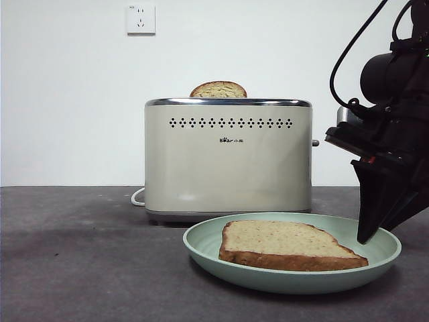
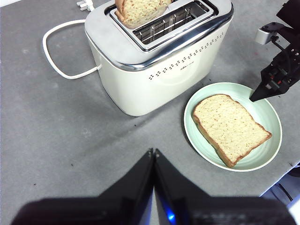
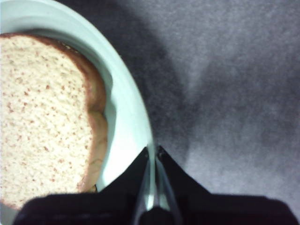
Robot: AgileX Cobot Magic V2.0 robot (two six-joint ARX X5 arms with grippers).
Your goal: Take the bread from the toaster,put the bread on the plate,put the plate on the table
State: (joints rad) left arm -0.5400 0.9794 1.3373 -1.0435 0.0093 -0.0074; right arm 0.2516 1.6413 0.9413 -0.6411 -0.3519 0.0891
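Note:
The bread [image 1: 288, 245] [image 2: 229, 126] [image 3: 42, 117] lies flat on the pale green plate [image 1: 201, 245] [image 2: 192, 112] [image 3: 131, 112], which rests on the dark grey table [image 1: 80, 268] in front of the cream toaster [image 1: 228, 161] [image 2: 159, 75]. My right gripper [image 1: 367, 236] [image 2: 255, 98] [image 3: 153, 152] is at the plate's right side, shut on its thin rim. My left gripper [image 2: 153, 152] hangs above the bare table in front of the toaster, shut with nothing in it.
A second, darker slice [image 1: 218, 89] [image 2: 140, 9] stands up out of the toaster's slot. The white cord [image 2: 51, 56] loops on the table beside the toaster. The table's edge [image 2: 286, 187] runs close past the plate. A wall socket [image 1: 141, 19] is behind.

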